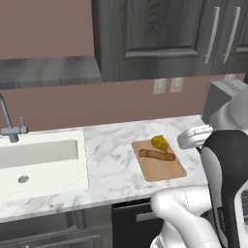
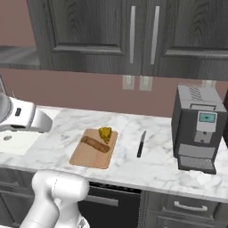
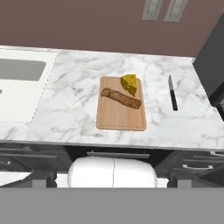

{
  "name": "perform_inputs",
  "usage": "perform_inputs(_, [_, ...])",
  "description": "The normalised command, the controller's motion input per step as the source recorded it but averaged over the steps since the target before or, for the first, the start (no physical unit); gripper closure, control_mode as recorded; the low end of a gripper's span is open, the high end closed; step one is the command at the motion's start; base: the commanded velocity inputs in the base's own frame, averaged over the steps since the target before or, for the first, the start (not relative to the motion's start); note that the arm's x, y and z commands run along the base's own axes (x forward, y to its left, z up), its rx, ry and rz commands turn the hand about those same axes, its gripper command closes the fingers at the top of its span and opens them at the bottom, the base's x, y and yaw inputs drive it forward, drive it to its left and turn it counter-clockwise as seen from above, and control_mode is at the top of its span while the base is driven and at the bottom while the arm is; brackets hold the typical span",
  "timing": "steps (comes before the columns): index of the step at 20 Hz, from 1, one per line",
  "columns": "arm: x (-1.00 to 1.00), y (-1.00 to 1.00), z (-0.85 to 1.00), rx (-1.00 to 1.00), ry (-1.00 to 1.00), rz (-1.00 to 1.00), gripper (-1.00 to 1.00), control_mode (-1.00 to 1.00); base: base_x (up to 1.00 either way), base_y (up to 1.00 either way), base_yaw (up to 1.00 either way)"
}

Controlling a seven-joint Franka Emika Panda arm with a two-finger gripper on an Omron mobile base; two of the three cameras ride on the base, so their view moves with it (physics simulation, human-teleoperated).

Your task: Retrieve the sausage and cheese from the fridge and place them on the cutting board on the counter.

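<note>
The gripper's finger tips cannot be made out, and nothing is seen held; by its setting the jaws stand fully apart. On the counter (image 3: pixel 78 109) lies the cutting board (image 3: pixel 120 116), with the sausage (image 3: pixel 121 98) set diagonally across its far half and the cheese (image 3: pixel 129 84) at its far corner, touching or just beside the sausage. A knife (image 3: pixel 173 92) lies on the marble near the board, a sink (image 1: pixel 38 162) is set into the counter at the other side, and a coffee machine (image 2: pixel 197 128) stands further along.

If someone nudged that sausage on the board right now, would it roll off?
Possibly. The sausage is a rounded link, so it may roll sideways. The cheese sits close by its far side and might check it; the cutting board looks flat, with no raised edge.
</note>
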Motion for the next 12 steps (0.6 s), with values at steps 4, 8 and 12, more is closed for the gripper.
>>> perform_inputs(4, [0.0, 0.0, 0.0, 0.0, 0.0, 0.0, -1.0, 1.0, -0.97, -0.36, -0.02])
perform_inputs(8, [0.0, 0.0, 0.0, 0.0, 0.0, 0.0, -1.0, 1.0, -0.81, -0.59, -0.01])
perform_inputs(12, [0.0, 0.0, 0.0, 0.0, 0.0, 0.0, -1.0, 1.0, -0.92, -0.63, 0.0])
